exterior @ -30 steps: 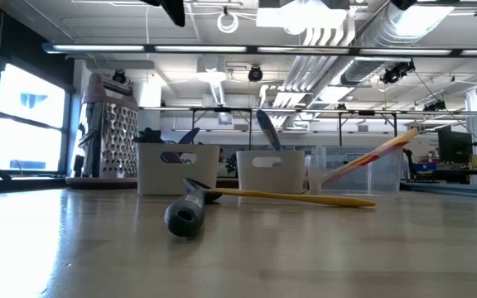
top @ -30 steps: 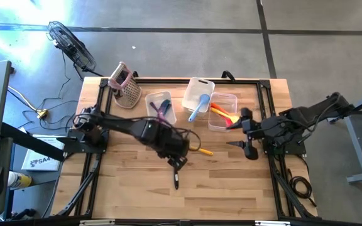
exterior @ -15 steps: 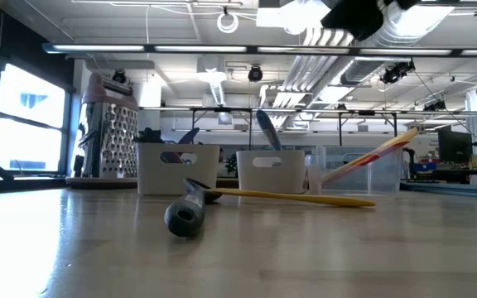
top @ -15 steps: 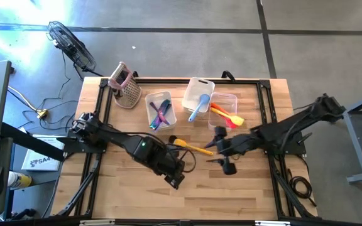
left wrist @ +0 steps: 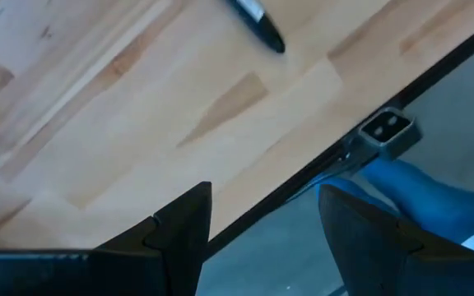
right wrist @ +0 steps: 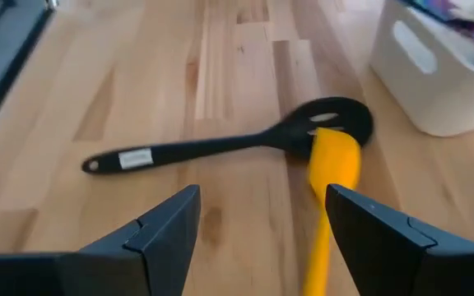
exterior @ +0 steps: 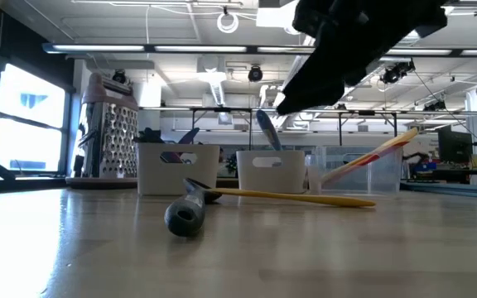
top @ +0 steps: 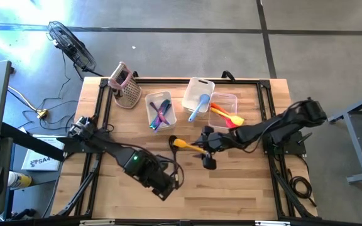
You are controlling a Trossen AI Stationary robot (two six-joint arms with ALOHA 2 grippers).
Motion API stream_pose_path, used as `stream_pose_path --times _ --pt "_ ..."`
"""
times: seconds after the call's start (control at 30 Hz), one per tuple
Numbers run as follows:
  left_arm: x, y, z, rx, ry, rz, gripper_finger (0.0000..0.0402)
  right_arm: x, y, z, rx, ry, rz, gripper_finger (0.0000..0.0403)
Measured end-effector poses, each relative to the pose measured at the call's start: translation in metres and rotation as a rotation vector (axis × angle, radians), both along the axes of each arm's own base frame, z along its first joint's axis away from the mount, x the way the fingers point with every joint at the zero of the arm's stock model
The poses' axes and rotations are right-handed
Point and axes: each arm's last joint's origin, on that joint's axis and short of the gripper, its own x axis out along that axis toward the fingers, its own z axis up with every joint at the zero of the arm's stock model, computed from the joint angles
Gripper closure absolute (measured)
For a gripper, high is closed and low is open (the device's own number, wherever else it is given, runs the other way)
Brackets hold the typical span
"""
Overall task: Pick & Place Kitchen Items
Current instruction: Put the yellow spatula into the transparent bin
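right gripper (top: 205, 152) hovers open and empty at table centre, yellow spoon (right wrist: 329, 191) and black spoon (right wrist: 220, 146) ahead; left gripper (top: 166, 190) open, empty, at 7 o'clock.

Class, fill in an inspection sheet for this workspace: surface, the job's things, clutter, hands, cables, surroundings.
Surface: wooden table, black frame.
Job's things: yellow spatula lying across the black slotted spoon on the table; more utensils in three tubs.
Clutter: pink-topped grater at the back corner.
Hands: left hand open, empty, near the front edge; right hand open, empty, above the two loose utensils.
Cables: on the floor by the fan.
Surroundings: concrete floor; workshop beyond.
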Motion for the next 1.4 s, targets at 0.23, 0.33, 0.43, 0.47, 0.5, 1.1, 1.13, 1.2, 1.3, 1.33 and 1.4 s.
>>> stream_pose_path --times 0.23,0.33,0.43,0.47,0.5,1.1,1.13,1.2,1.3,1.33,1.4 --pt "-0.010 -0.015 0.000 -0.003 0.010 -0.022 0.0183 0.017 -0.004 -0.026 0.051 0.008 -0.054 0.0148" --pt "-0.015 -0.021 0.000 0.001 0.013 -0.016 0.0183 0.019 -0.006 -0.034 0.054 0.036 -0.071 0.0148" --pt "-0.021 -0.026 -0.001 0.011 0.034 -0.010 0.0183 0.023 -0.006 -0.042 0.054 0.041 -0.075 0.0148" --pt "-0.023 -0.027 -0.001 0.015 0.044 -0.009 0.0183 0.025 -0.007 -0.046 0.057 0.040 -0.081 0.0148" --pt "-0.024 -0.029 -0.001 0.016 0.046 -0.009 0.0183 0.027 -0.007 -0.050 0.058 0.041 -0.084 0.0148" --pt "-0.057 -0.054 0.001 -0.022 0.162 -0.114 0.0183 0.067 -0.034 -0.099 0.011 0.111 -0.211 0.0148" --pt "-0.060 -0.056 0.001 -0.020 0.172 -0.114 0.0183 0.071 -0.033 -0.100 0.012 0.117 -0.213 0.0148" --pt "-0.064 -0.059 0.000 -0.017 0.177 -0.115 0.0183 0.077 -0.032 -0.104 0.010 0.138 -0.243 0.0148" --pt "-0.069 -0.062 0.000 -0.001 0.184 -0.109 0.0183 0.079 -0.032 -0.110 0.004 0.172 -0.267 0.0148" --pt "-0.070 -0.063 0.000 0.002 0.187 -0.108 0.0183 0.078 -0.032 -0.110 0.004 0.181 -0.266 0.0148" --pt "-0.071 -0.063 0.000 0.004 0.192 -0.106 0.0183 0.076 -0.032 -0.112 -0.002 0.205 -0.268 0.0155"
